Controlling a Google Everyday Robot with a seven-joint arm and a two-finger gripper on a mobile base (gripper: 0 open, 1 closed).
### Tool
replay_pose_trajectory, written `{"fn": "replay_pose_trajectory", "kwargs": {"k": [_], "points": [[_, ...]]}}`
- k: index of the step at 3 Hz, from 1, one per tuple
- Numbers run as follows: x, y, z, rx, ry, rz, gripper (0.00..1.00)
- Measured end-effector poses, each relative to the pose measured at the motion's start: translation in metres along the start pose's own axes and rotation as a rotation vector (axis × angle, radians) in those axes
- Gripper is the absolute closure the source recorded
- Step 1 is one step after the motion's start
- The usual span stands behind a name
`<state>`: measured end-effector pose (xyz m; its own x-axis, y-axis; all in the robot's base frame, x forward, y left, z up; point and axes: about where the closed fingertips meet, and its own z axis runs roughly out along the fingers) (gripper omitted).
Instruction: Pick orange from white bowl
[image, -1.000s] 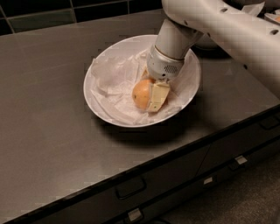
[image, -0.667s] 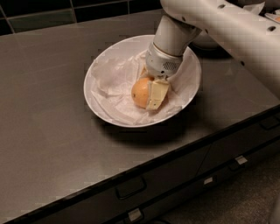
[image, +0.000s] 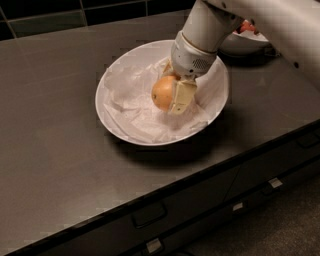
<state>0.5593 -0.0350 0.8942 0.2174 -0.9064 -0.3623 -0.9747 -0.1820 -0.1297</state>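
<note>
End effector (image: 172, 96) sits inside the white bowl (image: 101, 111), right of its centre, w/ the arm (image: 260, 20) coming down to it from the upper right, over the bowl's far-right rim. Fingers are closed in on the orange (image: 161, 92). The gap btwn them is only as wide as the fruit, so they're clamped on it, w/ nothing else in the grip. One pale finger (image: 181, 96) lies flat against the orange's right side, tip pointing down toward the bowl's floor. The other finger is mostly hidden behind the fruit, w/ just a pale bit showing at its upper edge. Grey-white wrist housing (image: 192, 55) is directly above the fruit.

Orange: round, smooth skin, pale orange-yellow w/ a soft highlight on the left face. Approx. the left half is visible; the rest is covered by the finger. It's in the bowl's middle-right, above the crumpled white paper (image: 131, 107) lining the bowl. Can't tell if its underside touches the paper or is just clear of it.

Bowl: wide, shallow, thin rim, resting on the dark table (image: 55, 160), shadow falling to its front-right. Behind the bowl to the right, partly hidden by the arm, is a second white bowl (image: 240, 46) w/ red strawberries (image: 246, 27). In front of the bowl, below the table edge, are drawer fronts w/ handles (image: 149, 214). Dark tiles (image: 45, 17) are behind the bowl, far left.
</note>
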Motion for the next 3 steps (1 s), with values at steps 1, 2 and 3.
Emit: {"fn": "replay_pose_trajectory", "kwargs": {"k": [1,2,3], "points": [[-0.003,0.0,-0.015,0.053,-0.003,-0.005,1.0],[-0.008,0.003,-0.035,0.103,-0.01,-0.023,1.0],[-0.008,0.003,-0.035,0.104,-0.01,-0.023,1.0]]}}
